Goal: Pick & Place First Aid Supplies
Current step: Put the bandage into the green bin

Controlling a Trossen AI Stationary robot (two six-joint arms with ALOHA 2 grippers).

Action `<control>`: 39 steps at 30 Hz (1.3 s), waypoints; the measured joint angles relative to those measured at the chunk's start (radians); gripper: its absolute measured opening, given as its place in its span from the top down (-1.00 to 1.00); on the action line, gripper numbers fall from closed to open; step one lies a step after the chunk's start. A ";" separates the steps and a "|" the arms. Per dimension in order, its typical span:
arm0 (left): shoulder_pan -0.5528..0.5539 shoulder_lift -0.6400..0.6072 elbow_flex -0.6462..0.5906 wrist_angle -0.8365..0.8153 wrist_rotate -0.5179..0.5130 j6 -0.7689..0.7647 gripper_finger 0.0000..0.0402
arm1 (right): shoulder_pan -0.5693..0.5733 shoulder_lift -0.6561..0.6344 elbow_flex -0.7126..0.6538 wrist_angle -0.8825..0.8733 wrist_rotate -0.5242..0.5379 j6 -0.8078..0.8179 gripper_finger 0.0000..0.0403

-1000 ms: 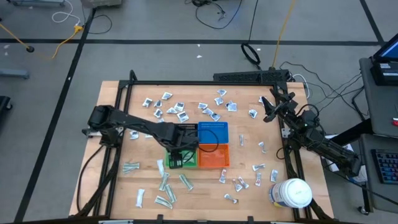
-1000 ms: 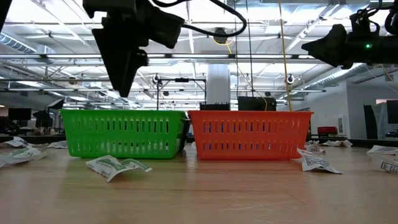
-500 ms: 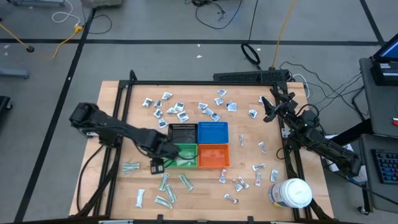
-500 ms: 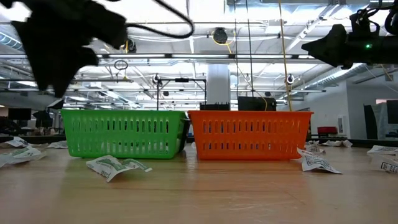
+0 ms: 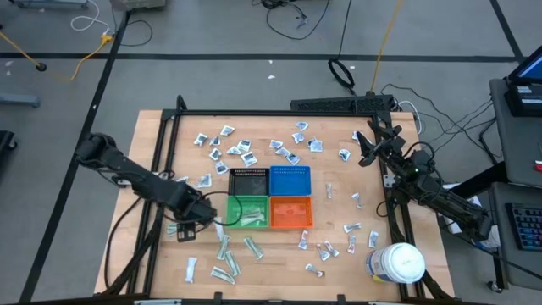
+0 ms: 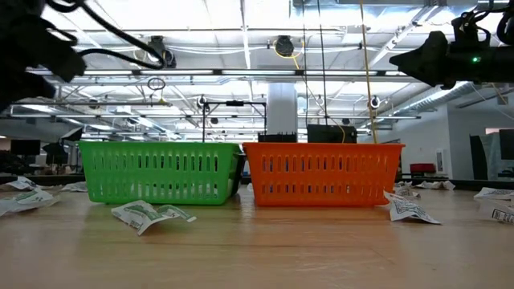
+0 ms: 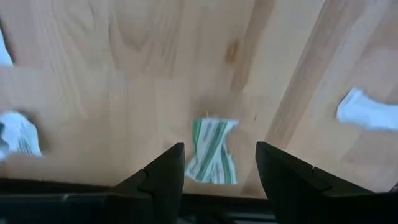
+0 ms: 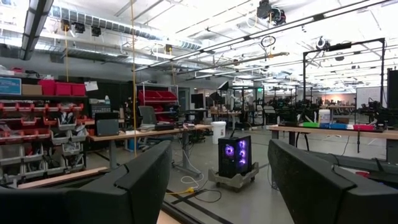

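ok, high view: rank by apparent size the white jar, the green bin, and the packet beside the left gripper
1. Green bin and white jar: look about alike, so I won't rank them.
2. Packet by the left gripper: clearly smallest.

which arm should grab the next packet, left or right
Left, probably. The left gripper hangs open above a green-striped packet left of the green bin; the right gripper waits raised at the table's right edge.

No legible text, brand or number anywhere; markings on the scattered packets (image 6: 150,214) too small to read.
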 joint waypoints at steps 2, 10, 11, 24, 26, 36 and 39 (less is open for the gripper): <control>-0.015 -0.018 -0.017 -0.001 0.002 -0.022 -0.01 | 0.000 0.000 0.000 -0.001 0.000 0.000 -0.31; -0.035 -0.027 -0.100 0.070 -0.001 -0.104 -0.01 | 0.000 0.000 0.000 0.000 0.000 0.000 -0.31; -0.037 -0.027 -0.110 0.088 -0.001 -0.116 -0.01 | 0.000 0.000 0.000 0.000 0.000 0.000 -0.31; -0.058 -0.026 -0.211 0.263 -0.009 -0.259 -0.01 | 0.000 0.000 0.000 -0.001 0.000 0.000 -0.31; -0.063 -0.026 -0.224 0.263 -0.009 -0.272 -0.01 | 0.000 0.000 0.000 -0.001 0.000 0.000 -0.31; -0.066 -0.026 -0.240 0.263 -0.008 -0.256 -0.01 | 0.000 0.000 0.000 -0.001 0.000 0.000 -0.31; -0.066 -0.026 -0.240 0.263 -0.008 -0.252 -0.01 | 0.000 0.000 0.000 -0.001 0.000 0.000 -0.31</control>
